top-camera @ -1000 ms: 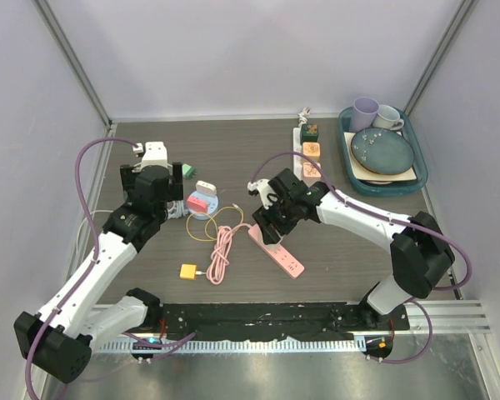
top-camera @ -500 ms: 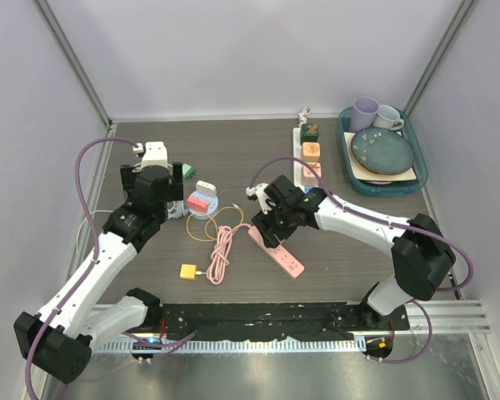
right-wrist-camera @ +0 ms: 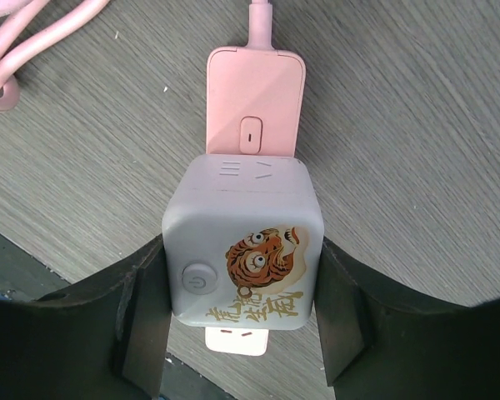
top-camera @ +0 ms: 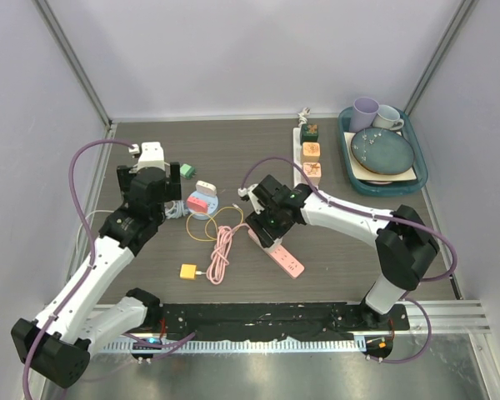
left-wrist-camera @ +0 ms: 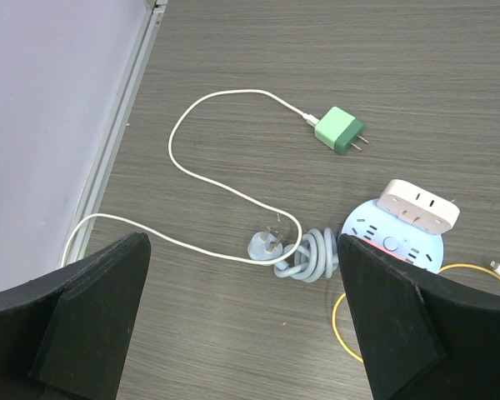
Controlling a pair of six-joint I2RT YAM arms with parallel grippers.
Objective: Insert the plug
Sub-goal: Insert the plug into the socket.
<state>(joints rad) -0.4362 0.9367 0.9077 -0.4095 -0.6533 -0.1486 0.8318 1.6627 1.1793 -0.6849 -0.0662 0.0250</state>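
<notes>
Right gripper (top-camera: pixel 271 218) low over pink strip (top-camera: pixel 280 255), top view; left gripper (top-camera: pixel 168 172) spread wide, idle. Three spare cubes (top-camera: pixel 311 150) far right. Left wrist: one green plug (left-wrist-camera: pixel 340 132), untouched. Right wrist: jaws clamp one tiger cube (right-wrist-camera: pixel 243 242) atop strip. Seating unclear; release likely left.

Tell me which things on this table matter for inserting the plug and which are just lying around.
In the job: tiger cube plug, gripped by the right gripper; pink power strip under it, with its pink cord.

Lying about: green charger, round blue socket hub, white adapter by it, yellow cable, tray of dishes; left gripper open, idle.
</notes>
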